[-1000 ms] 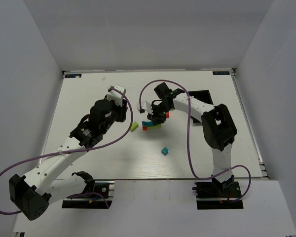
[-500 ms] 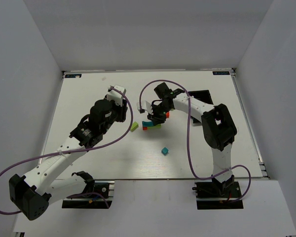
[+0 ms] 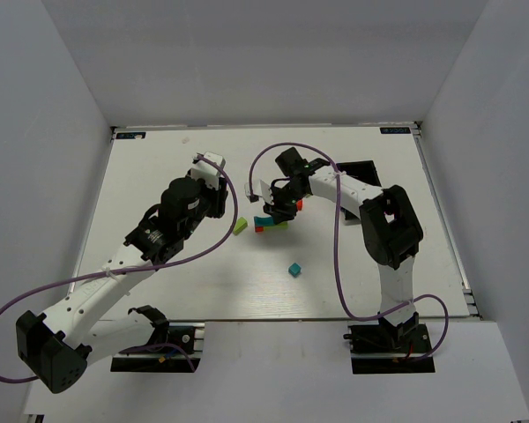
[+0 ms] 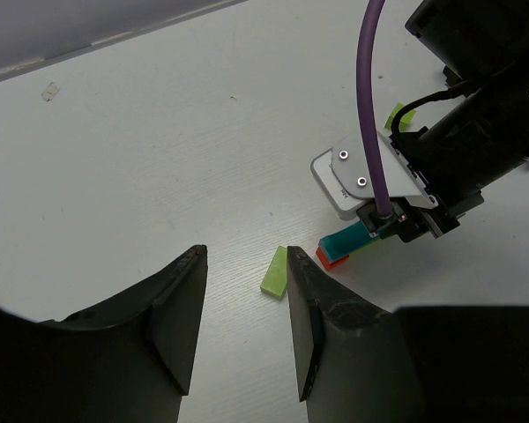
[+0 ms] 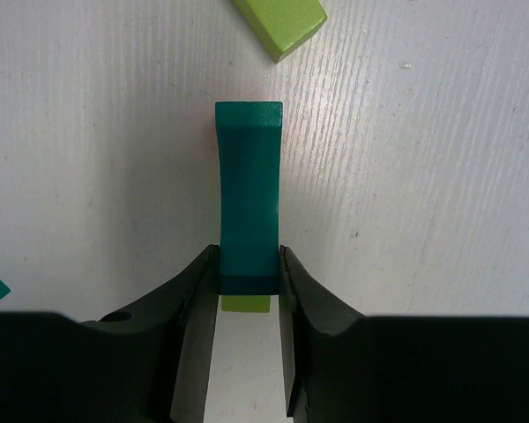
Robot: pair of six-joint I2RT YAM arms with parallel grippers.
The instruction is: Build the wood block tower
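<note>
The right arm reaches from its base at the lower right of the top view up and over to the middle of the tabletop (image 3: pixel 159 167). Its right pincer (image 3: pixel 283 210) is tipped down onto the wood block tower (image 3: pixel 269 224), just right of centre. The left arm stretches diagonally from the lower left corner towards the centre and stops short of the tower.

The right wrist view shows what the top view cannot. The jaws are closed on the near end of a long teal block (image 5: pixel 249 189), one finger touching each side. A lime piece (image 5: pixel 247 303) peeks out beneath the block between the fingers. From above, this grip is hidden under the wrist.

In the left wrist view, the left pincer (image 4: pixel 245 264) is spread apart with nothing between its fingers, high over the tabletop. A loose lime block (image 4: pixel 274 270) lies flat just beyond the right-hand fingertip. Further right, the teal block rests on a red block (image 4: pixel 329 257) under the other arm's wrist.

The top view shows a small teal cube (image 3: pixel 294 269), lying alone below the tower, well apart from it.
</note>
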